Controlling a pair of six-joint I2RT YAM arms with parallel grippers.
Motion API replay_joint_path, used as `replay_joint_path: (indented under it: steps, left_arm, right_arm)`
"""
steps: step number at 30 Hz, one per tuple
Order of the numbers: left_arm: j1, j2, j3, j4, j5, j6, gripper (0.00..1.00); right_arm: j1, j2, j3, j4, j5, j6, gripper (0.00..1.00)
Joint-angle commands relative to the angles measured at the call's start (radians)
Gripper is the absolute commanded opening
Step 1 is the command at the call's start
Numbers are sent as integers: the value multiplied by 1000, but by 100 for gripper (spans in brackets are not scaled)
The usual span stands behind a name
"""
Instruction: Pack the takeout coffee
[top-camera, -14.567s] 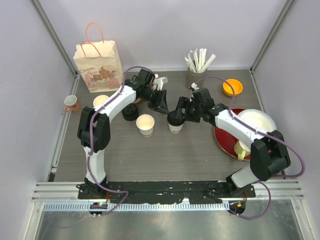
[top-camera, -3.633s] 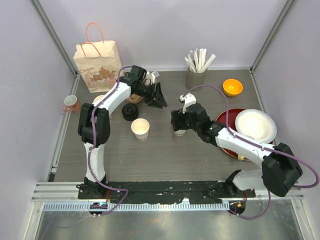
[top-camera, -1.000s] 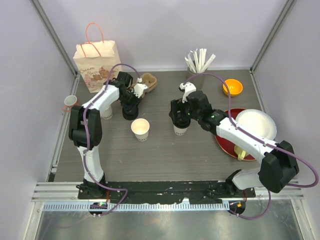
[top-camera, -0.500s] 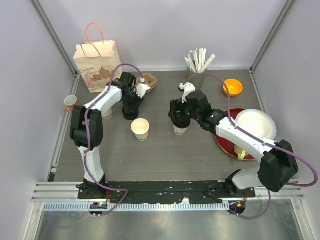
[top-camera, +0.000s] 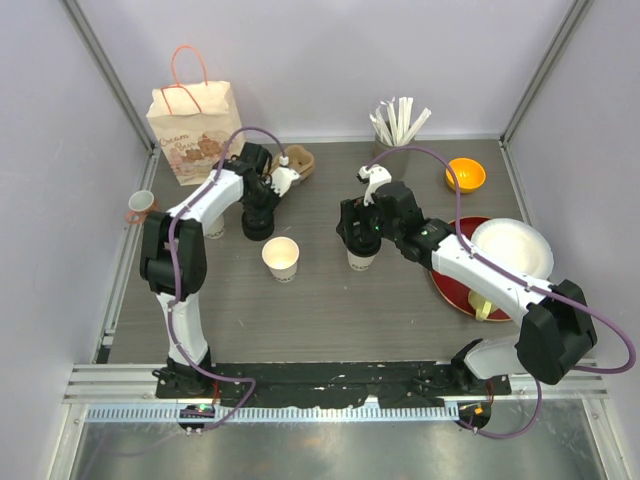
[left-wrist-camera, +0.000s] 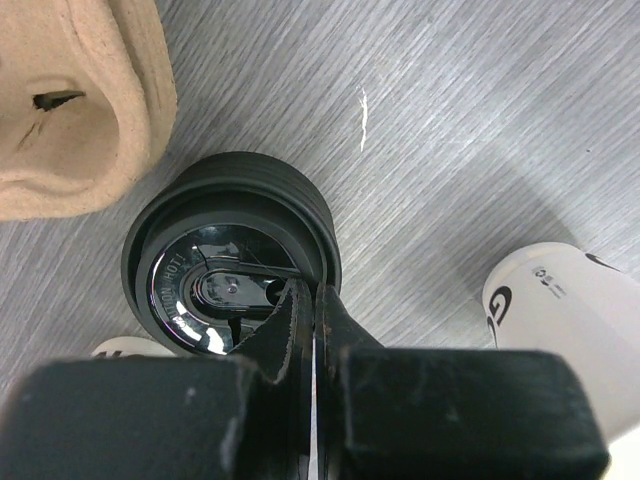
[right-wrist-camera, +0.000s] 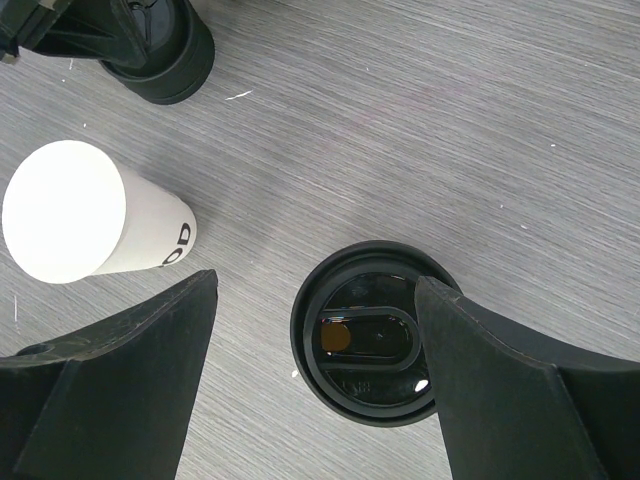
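The takeout coffee (top-camera: 358, 256), a cream paper cup under a black lid (right-wrist-camera: 375, 345), stands mid-table. My right gripper (top-camera: 356, 236) hovers over it, open, a finger on either side of the lid (right-wrist-camera: 315, 300) and neither touching. A second cream cup (top-camera: 281, 257), with no lid, stands to its left (right-wrist-camera: 65, 210). My left gripper (top-camera: 258, 208) is down on a stack of black lids (left-wrist-camera: 230, 265). It is shut (left-wrist-camera: 312, 295), pinching the top lid's rim, one finger inside the rim and the other outside it.
A paper bag (top-camera: 195, 122) with handles stands at the back left beside a brown pulp cup carrier (top-camera: 297, 160). A pink mug (top-camera: 140, 206) sits at the left edge. A straw holder (top-camera: 392, 150), an orange bowl (top-camera: 465, 175) and a red plate (top-camera: 452, 285) with a white plate (top-camera: 512, 250) fill the right side.
My left gripper has closed on the rim of the top lid. That arm has moved left and down to the lids; my right arm has stayed almost where it was.
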Motion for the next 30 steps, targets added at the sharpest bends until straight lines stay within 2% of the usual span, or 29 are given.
replay_joint_path:
  steps: [1,6,13,16,19,24,27,30]
  left_arm:
    - [-4,-39,90,-91,20,-31,0]
    - [6,-57,118,-139,61,-50,0]
    - [89,-60,110,-96,184,-186,0]
    - [121,-88,76,-33,210,-240,0]
    - [143,-119,32,24,260,-274,0]
    - [158,-119,4,64,282,-324,0]
    - [158,-109,7,82,308,-349,0]
    - [158,-102,9,105,305,-378,0]
  right_arm:
    - [-1,-47,3,41,-7,8,85]
    - [-1,-65,-12,46,-4,8,85]
    - [-1,-78,-18,64,-7,27,85]
    - [-1,-44,31,107,-7,72,82]
    - [8,54,144,180,-93,172,77]
    - [50,265,386,170,-111,250,75]
    - [51,379,437,164,-162,315,74]
    - [51,456,428,257,-203,379,74]
